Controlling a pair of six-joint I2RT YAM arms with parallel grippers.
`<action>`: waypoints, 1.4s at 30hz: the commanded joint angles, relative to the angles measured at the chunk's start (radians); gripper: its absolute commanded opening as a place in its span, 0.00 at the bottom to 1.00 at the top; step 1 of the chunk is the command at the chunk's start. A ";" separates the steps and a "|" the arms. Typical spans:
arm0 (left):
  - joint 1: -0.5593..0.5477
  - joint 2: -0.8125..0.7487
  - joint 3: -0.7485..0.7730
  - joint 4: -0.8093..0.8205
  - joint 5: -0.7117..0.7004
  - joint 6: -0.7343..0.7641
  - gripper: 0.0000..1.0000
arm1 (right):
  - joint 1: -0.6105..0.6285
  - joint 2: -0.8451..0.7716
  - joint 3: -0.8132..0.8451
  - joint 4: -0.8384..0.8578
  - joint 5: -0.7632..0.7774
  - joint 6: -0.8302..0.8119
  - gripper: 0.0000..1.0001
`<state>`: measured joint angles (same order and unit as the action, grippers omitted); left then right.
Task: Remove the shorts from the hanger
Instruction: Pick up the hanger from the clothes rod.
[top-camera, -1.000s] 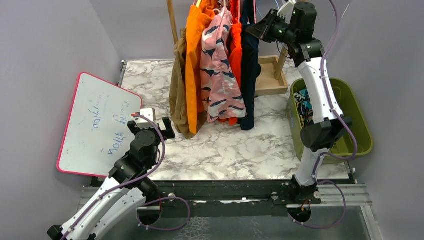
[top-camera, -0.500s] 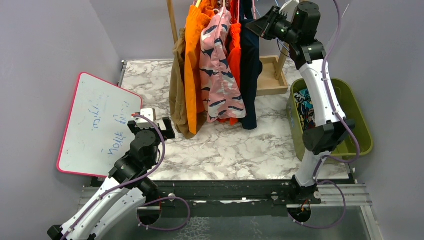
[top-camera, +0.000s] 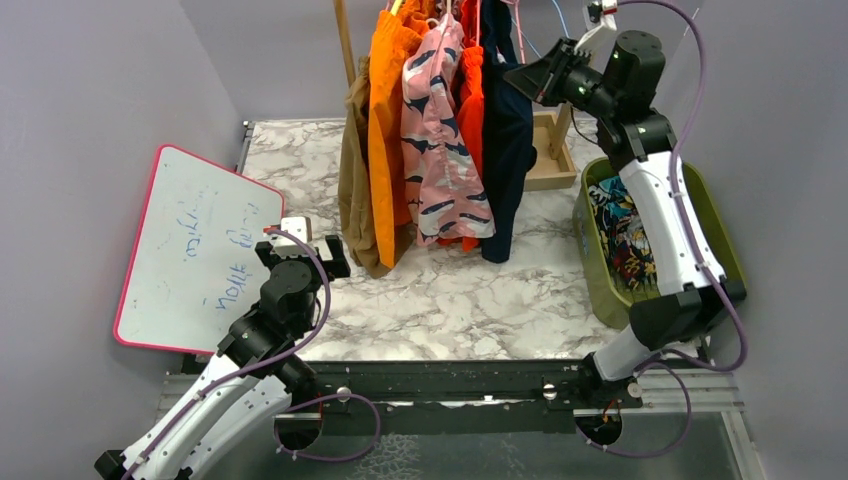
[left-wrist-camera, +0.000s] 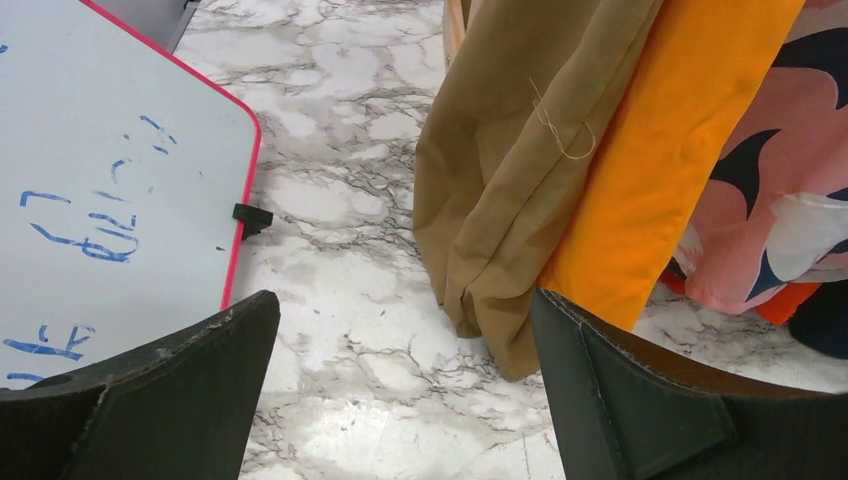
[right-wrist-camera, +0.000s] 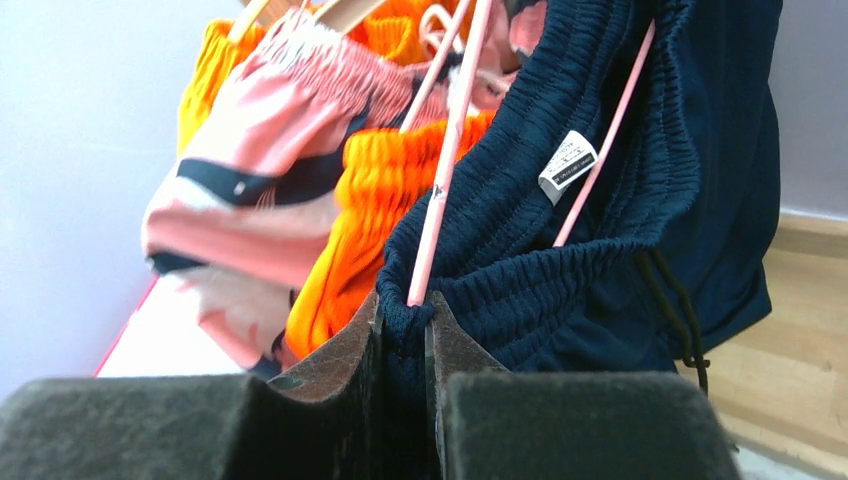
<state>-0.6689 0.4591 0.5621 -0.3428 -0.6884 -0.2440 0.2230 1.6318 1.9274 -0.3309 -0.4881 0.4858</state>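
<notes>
Several pairs of shorts hang in a row from a rack: tan-brown, bright orange, pink with dark blotches, red-orange and navy. My right gripper is up at the navy shorts, shut on their elastic waistband at the end of a pink hanger. A multicolour comic-print pair lies in the green bin. My left gripper is open and empty, well above the table, near the tan-brown hem and orange hem.
A white board with a pink rim leans at the left and shows in the left wrist view. A wooden rack post and wooden base stand at the back. Grey walls close in on both sides.
My right arm has swung to the right and drawn the navy waistband with it; the navy shorts hang wider to the right. The left arm has not moved.
</notes>
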 joint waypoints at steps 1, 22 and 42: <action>0.005 0.003 0.005 -0.006 0.011 -0.003 0.99 | 0.001 -0.137 -0.106 0.110 -0.065 -0.059 0.01; 0.005 -0.002 0.005 -0.005 0.033 0.005 0.99 | 0.003 -0.948 -1.114 -0.262 -0.004 -0.157 0.01; 0.005 -0.027 0.024 -0.009 0.066 0.003 0.99 | 0.003 -1.023 -1.011 -0.702 -0.362 -0.267 0.01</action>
<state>-0.6685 0.4549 0.5621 -0.3431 -0.6468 -0.2432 0.2226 0.6029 0.8963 -0.9638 -0.6670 0.2596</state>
